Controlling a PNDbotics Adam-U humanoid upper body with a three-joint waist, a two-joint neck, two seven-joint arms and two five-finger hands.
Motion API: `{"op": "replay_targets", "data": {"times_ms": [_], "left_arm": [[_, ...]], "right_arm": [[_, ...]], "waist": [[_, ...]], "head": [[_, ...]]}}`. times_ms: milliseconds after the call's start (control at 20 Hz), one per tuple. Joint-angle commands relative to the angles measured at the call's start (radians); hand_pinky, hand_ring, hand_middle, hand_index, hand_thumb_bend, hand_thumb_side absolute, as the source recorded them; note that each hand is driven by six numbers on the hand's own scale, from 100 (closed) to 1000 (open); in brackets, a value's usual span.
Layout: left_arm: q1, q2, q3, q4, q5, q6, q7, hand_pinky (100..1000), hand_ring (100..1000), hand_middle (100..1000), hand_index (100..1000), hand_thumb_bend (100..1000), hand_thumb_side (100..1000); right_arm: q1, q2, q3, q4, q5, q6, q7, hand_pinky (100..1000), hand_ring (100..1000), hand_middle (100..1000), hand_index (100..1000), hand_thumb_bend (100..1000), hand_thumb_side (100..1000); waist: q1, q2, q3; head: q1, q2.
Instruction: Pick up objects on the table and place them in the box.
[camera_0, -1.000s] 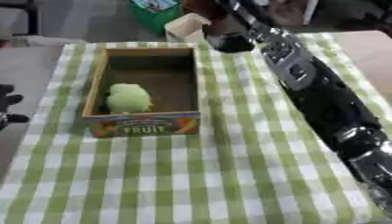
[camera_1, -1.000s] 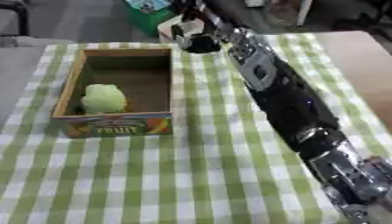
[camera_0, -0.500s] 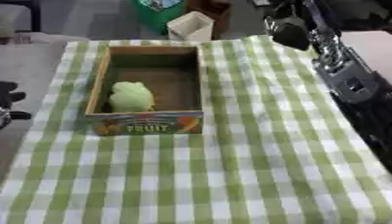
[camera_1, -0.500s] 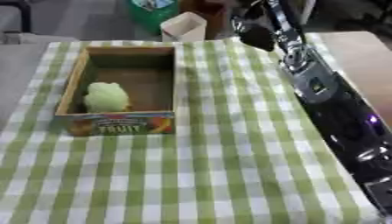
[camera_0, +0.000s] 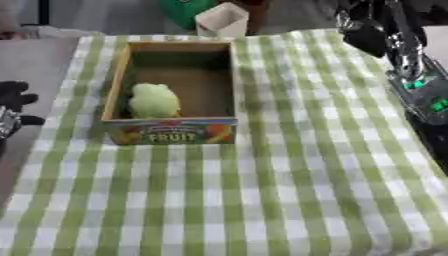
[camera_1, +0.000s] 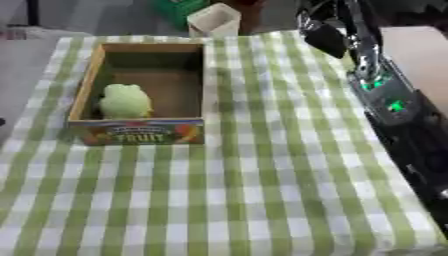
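A cardboard box (camera_0: 171, 131) with FRUIT printed on its front stands on the green-and-white checked cloth, left of centre. A pale green rounded object (camera_0: 154, 99) lies inside it, against the left wall. My right arm runs up the right side of the views, and its black hand (camera_0: 366, 34) hangs over the table's far right corner, well clear of the box; I see nothing in it. My left hand (camera_0: 16, 98) shows at the left edge beside the table, open, fingers relaxed, holding nothing.
A white open-topped carton (camera_0: 220, 19) stands just past the table's far edge, behind the box, with a green container (camera_0: 182, 7) next to it. The checked cloth (camera_0: 262, 200) stretches bare in front of the box. A beige surface (camera_1: 413, 46) lies to the right.
My right hand has swung right, from beside the box's far right corner to the table's far right corner. The box, the green object and my left hand stay put.
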Motion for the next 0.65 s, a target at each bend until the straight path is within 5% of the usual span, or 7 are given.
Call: {"op": "replay_targets", "data": {"times_ms": [50,650], "left_arm": [[-0.008,0.021,0.011,-0.014,-0.003,-0.001,0.003,597,773,724,710,228,215],[-0.007,0.021,0.012,-0.013,-0.003,-0.001,0.002,598,773,724,709,225,215]], "right_arm": [[-0.01,-0.033,-0.015,-0.022,-0.014,0.0,-0.007,642,569,577,691,100,301],[-0.003,-0.028,-0.014,-0.017,-0.02,-0.001,-0.006,642,568,572,689,100,303]], "waist": [[0.002,-0.016,0.0],[0.005,-0.015,-0.005]], "head": [[0.003,0.009],[0.001,0.008]]}}
